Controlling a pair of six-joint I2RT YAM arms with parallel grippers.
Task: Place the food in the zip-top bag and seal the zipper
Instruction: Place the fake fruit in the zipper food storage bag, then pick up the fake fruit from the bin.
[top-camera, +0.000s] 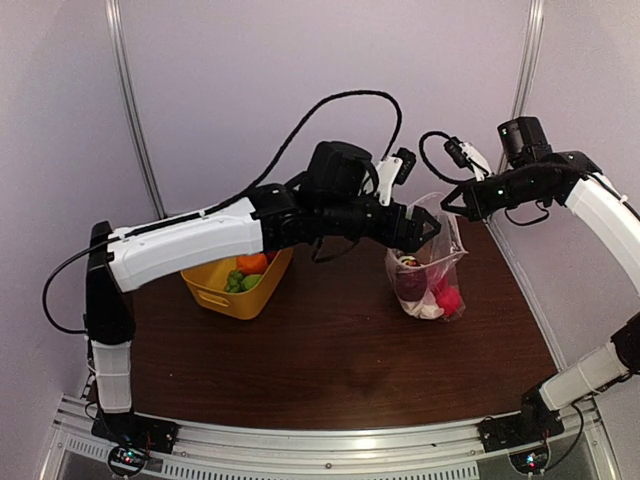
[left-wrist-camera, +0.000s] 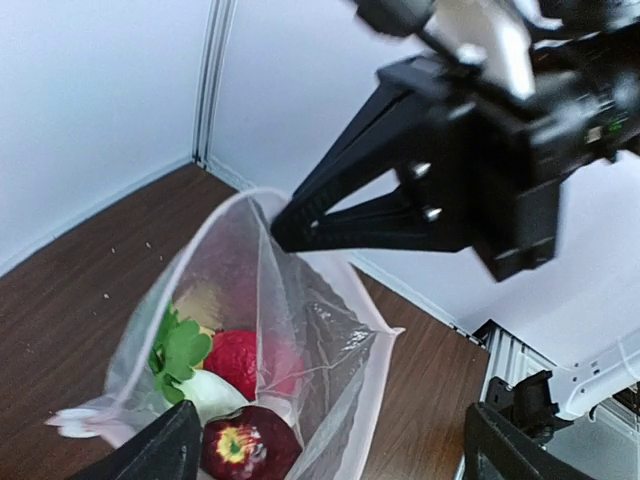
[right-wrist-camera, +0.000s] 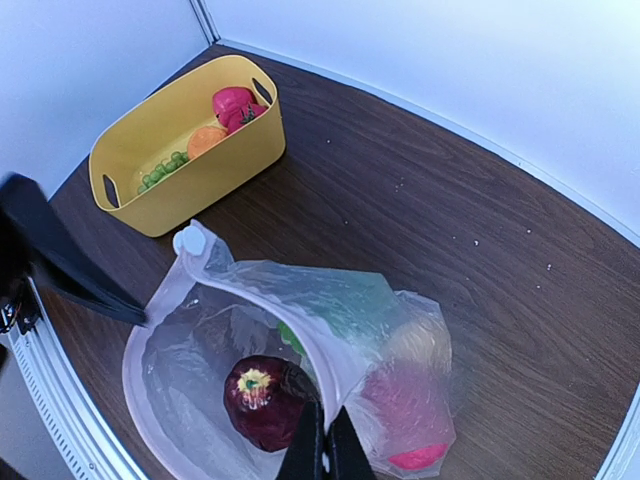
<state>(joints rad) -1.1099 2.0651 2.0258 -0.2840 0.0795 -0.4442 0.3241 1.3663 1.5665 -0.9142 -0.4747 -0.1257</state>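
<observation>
The clear zip-top bag (top-camera: 444, 252) stands open on the table, right of centre. Inside lie a dark red apple (right-wrist-camera: 262, 400), a red fruit (left-wrist-camera: 232, 360), a white vegetable with green leaves (left-wrist-camera: 205, 390) and a pink piece (top-camera: 449, 298). My right gripper (right-wrist-camera: 325, 445) is shut on the bag's rim with the zipper strip (right-wrist-camera: 300, 320) and holds the mouth up; a white slider (right-wrist-camera: 187, 240) sits at its end. My left gripper (left-wrist-camera: 325, 448) is open wide and empty just above the bag's mouth (top-camera: 425, 225). More food lies in the yellow tub: pink (right-wrist-camera: 232, 103), orange (right-wrist-camera: 205, 138), green (right-wrist-camera: 160, 177).
The yellow tub (top-camera: 225, 297) stands at the table's back left, under my left forearm (top-camera: 190, 245). White walls with metal posts close in the back and sides. A metal rail (top-camera: 330, 445) runs along the near edge.
</observation>
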